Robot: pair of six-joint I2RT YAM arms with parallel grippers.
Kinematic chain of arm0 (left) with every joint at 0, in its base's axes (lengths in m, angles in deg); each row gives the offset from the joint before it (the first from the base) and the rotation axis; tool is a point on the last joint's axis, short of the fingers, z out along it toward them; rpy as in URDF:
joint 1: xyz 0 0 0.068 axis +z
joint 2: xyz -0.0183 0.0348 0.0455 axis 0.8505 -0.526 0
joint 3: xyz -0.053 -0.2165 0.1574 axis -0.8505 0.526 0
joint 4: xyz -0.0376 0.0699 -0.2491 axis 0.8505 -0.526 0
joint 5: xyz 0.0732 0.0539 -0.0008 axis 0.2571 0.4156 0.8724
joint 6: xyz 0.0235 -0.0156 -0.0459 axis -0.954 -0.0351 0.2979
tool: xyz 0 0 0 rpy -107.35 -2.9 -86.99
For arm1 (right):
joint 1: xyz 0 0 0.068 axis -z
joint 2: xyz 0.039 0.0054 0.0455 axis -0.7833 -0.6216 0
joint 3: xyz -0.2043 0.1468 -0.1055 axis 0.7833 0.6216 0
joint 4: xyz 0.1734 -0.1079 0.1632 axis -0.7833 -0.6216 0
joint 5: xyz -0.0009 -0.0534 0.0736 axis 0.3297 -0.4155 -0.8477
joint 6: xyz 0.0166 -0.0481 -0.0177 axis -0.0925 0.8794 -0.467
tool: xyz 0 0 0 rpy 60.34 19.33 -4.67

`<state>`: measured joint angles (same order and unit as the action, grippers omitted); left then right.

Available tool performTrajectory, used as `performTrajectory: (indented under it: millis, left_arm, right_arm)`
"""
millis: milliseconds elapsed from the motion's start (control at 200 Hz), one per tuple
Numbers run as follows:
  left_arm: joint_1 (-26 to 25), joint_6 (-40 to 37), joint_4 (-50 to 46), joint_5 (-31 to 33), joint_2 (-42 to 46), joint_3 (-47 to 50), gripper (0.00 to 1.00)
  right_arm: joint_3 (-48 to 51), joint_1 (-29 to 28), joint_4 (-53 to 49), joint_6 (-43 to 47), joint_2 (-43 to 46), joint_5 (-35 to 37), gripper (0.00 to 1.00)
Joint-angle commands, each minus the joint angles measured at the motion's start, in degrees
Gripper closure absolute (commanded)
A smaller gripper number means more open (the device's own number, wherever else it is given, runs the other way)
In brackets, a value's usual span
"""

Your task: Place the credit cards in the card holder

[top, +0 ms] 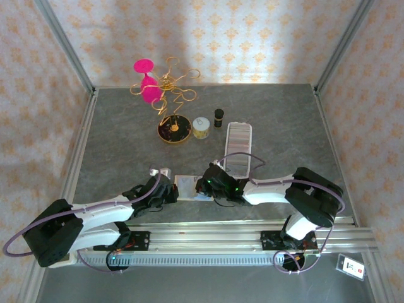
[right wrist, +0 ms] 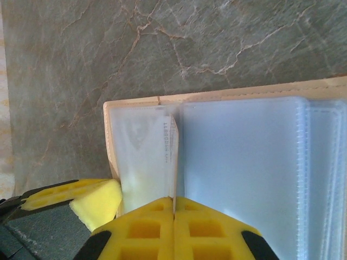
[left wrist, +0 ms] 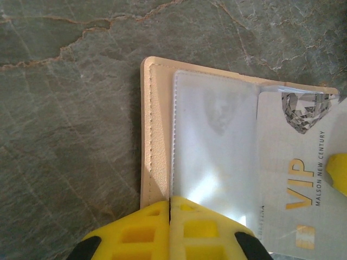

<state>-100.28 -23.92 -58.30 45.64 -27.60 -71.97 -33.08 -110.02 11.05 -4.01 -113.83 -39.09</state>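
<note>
1. card holder (left wrist: 154, 141): a cream-beige stitched folding wallet, lying opened flat on the grey marbled table top (left wrist: 65, 119) between the two grippers. its clear plastic sleeves (right wrist: 244, 162) face upward, so a pocket mouth can be reached from above.
2. left gripper (left wrist: 169, 208): yellow two-finger jaws pressed fully together at the holder's left edge, in line with the sleeve's seam. this placement is judged to steady the wallet against sliding. whether a leaf of sleeve is pinched between the fingers cannot be told.
3. right gripper (right wrist: 173, 208): yellow jaws closed on a credit card (left wrist: 295, 179), a thin whitish plastic rectangle with gold "vip" lettering and a diamond emblem.
4. card attitude: the card is tilted up off the wallet and appears almost edge-on from the right wrist. its far edge meets the sleeves at the seam between two pockets. this angle is judged to suit feeding the leading edge under the clear film.
5. stage, as a judgement: insertion of this card is in hand but not finished, since most of the card stands clear of the pocket.
6. risk, as a judgement: the soft sleeve may buckle or the wallet may shift if the card is pushed off-line.
7. long clear plastic case with grey ribbed rows (top: 238, 140): well apart behind the wallet, with no part in this step.
</note>
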Motion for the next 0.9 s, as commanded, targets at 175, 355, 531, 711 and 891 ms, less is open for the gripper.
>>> performTrajectory:
  millis: [175,355,531,711,891]
  left_arm:
    - [-0.34,1.70,-0.55,-0.62,1.16,2.60,0.98]
    - [-0.34,1.59,-0.61,-0.49,1.55,2.82,0.98]
    - [-0.34,1.77,-0.62,-0.84,1.25,2.91,0.98]
    - [-0.36,1.88,-0.70,-0.84,1.69,3.13,0.98]
    - [-0.35,2.03,-0.48,-0.84,1.53,3.12,0.98]
  right_arm:
    - [-0.09,-0.37,-3.81,0.06,-1.31,-0.27,1.00]
    - [-0.79,-0.37,-3.74,1.80,-2.04,-0.30,1.00]
    - [-2.47,-0.43,-3.50,3.90,-3.50,-1.11,0.96]
    - [-3.86,-0.39,-4.88,5.88,-3.64,-0.52,0.88]
    - [-6.18,-0.35,-11.10,7.91,-3.77,2.77,0.70]
